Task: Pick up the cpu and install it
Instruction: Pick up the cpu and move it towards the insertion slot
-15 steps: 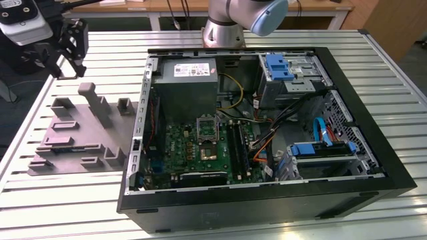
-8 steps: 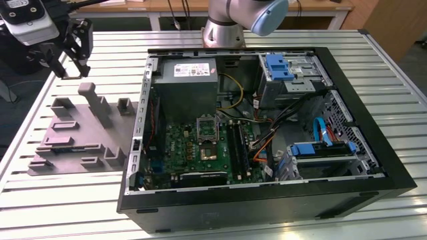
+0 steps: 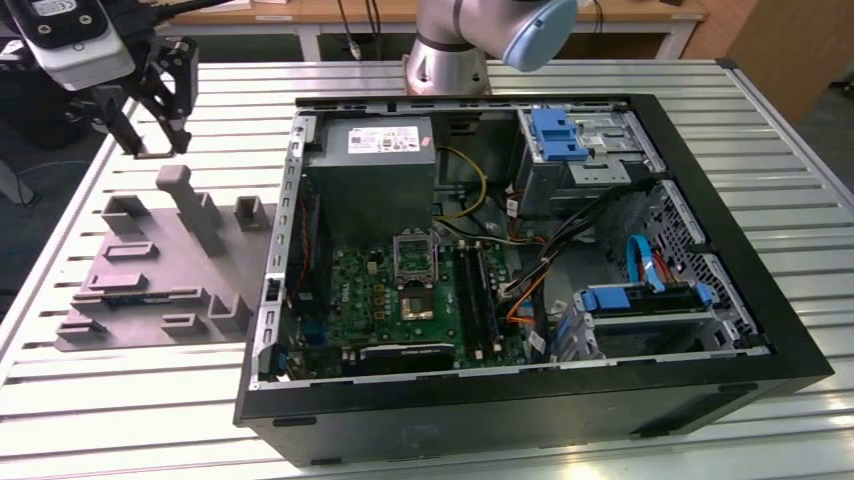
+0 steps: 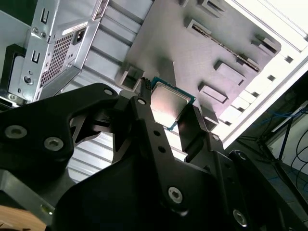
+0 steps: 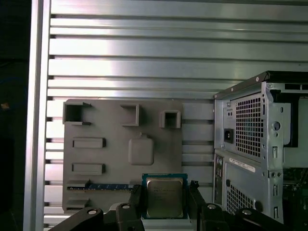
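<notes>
Cpu [image 5: 164,196]: thin square chip, judged light, rigid and slick-lidded, likely fragile beneath; best taken by opposite edges. The gripper [image 3: 150,122] has its jaws clamped on those edges, holding it above the grey tray [image 3: 134,300], beside the case [image 3: 534,410].

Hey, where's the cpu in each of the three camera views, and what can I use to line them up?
Exterior view: too small to make out; the gripper hangs near the grey tray, at the exterior view's left.
First wrist view: the cpu sits between the jaws, in front of the grey tray.
Second wrist view: the cpu sits tilted between the jaws, the grey tray behind it.
Shared landmark: the grey tray with its raised blocks.
</notes>
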Motion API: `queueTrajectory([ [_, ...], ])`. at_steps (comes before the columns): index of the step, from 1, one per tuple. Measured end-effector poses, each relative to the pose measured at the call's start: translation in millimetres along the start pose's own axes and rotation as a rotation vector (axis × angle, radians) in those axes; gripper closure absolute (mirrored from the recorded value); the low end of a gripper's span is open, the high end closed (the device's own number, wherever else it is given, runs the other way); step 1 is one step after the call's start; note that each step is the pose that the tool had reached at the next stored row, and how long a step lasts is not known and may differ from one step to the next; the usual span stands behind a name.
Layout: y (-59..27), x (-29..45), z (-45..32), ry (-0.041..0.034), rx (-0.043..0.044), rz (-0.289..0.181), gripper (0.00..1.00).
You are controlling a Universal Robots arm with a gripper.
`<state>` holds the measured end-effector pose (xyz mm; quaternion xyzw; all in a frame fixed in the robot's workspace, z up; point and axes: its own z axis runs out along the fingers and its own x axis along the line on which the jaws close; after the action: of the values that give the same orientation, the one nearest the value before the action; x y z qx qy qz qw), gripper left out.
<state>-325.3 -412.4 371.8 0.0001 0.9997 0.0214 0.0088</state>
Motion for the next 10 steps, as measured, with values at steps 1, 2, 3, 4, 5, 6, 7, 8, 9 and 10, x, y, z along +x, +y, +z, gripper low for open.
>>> queueTrajectory([
  [1,0.0,-1.3,0.0,0.0000,0.0000,0.000,0.53],
  [2,0.0,-2.6,0.0,0.0000,0.0000,0.000,0.53],
  [3,0.0,-4.0,0.1,0.0000,0.0000,0.000,0.53],
  [4,0.0,-5.3,0.1,-0.0001,0.0000,0.000,0.53],
  [5,0.0,-6.7,0.1,-0.0001,0.0000,0.000,0.53],
  [6,0.0,-8.0,0.2,0.0000,0.0000,0.000,0.53],
  [7,0.0,-9.5,0.2,0.0000,0.0000,0.000,0.53],
  [8,0.0,-11.0,0.2,0.0000,0.0000,0.000,0.53],
  [9,0.0,-12.7,0.3,-0.0001,-0.0001,0.000,0.53],
  [10,0.0,-14.2,0.2,0.0000,0.0000,0.000,0.53],
])
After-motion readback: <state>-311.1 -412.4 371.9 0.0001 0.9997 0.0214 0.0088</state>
